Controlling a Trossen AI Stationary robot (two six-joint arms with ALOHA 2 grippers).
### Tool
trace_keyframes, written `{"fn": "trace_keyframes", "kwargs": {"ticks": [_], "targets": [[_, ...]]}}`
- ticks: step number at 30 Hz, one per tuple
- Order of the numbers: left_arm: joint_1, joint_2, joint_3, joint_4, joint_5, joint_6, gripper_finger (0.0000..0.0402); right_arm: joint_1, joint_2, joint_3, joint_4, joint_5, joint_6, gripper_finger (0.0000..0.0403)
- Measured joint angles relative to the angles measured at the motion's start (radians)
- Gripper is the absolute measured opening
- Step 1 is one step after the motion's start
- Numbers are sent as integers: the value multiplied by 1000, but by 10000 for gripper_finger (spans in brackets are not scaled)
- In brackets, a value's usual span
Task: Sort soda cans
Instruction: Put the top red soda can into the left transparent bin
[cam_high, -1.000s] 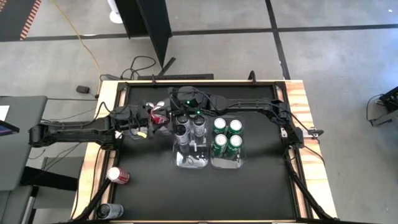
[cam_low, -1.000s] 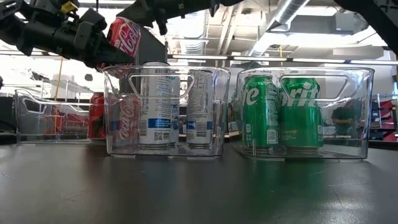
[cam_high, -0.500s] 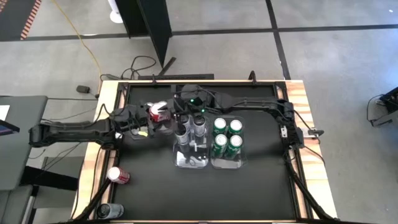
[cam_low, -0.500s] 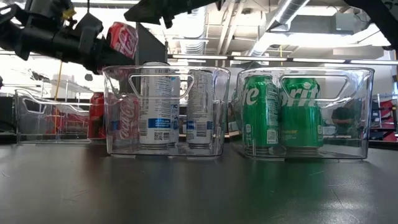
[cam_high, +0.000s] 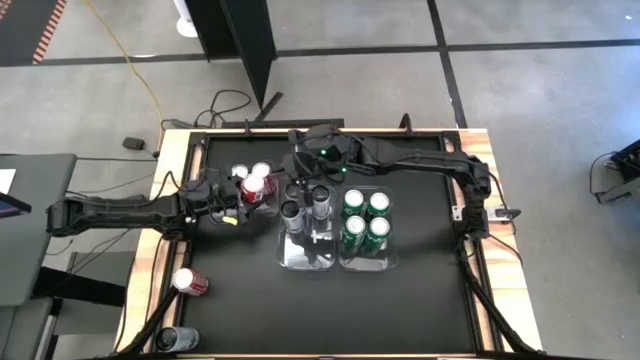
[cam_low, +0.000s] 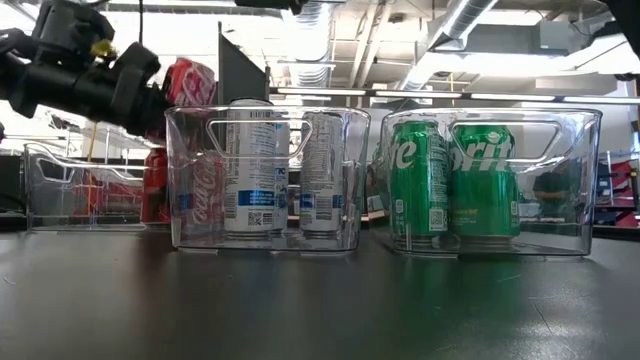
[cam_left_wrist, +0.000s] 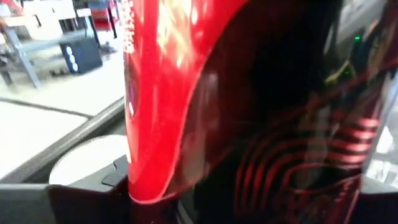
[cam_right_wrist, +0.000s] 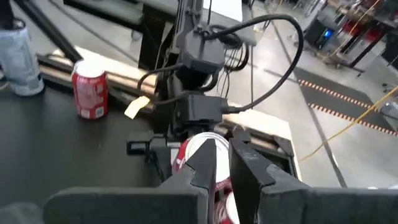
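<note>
My left gripper (cam_high: 238, 192) is shut on a red soda can (cam_high: 253, 186), which sits tilted in the air (cam_low: 190, 80) above the clear left bin (cam_low: 60, 190). That bin holds red cans (cam_high: 262, 170) standing upright. Silver cans (cam_high: 305, 205) stand in the middle bin (cam_low: 268, 120), green cans (cam_high: 365, 220) in the right bin (cam_low: 490, 120). My right gripper (cam_high: 303, 168) hovers behind the middle bin, holding nothing, its fingers a narrow gap apart (cam_right_wrist: 222, 158). My left gripper pinches the red can by its side wall (cam_left_wrist: 186, 93) between its two fingers, coming from the table's left. The can is lifted clear and tilted (cam_low: 190, 80) over the left bin. The can itself fills the wrist view and hides the fingertips.
A loose red can (cam_high: 190, 282) and a dark can (cam_high: 175, 340) lie near the table's left near corner. The three clear bins sit side by side mid-table. Bare black tabletop lies in front of the bins (cam_low: 320, 300) and to their right.
My left gripper has carried the red can downward toward the left bin, still shut on it. My right arm has drawn back toward the table's right and far side and risen out of the low view.
</note>
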Motion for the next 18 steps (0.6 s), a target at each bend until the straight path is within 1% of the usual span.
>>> {"fn": "trace_keyframes", "kwargs": {"ticks": [4, 8, 10, 13, 18], "targets": [[0, -9, -13, 9, -27, 0, 286, -12, 2, 0, -88, 0, -4, 59], [0, -56, -12, 53, -76, -11, 286, -16, 2, 0, -154, 1, -8, 58], [-1, -89, -6, 37, -135, -34, 286, -15, 2, 0, -166, 1, -8, 58], [-3, -130, -2, 14, -250, -73, 286, -14, 2, 0, -169, 0, -17, 58], [-41, -179, -2, -45, -415, -76, 286, -18, 2, 0, -171, 1, -41, 58]]}}
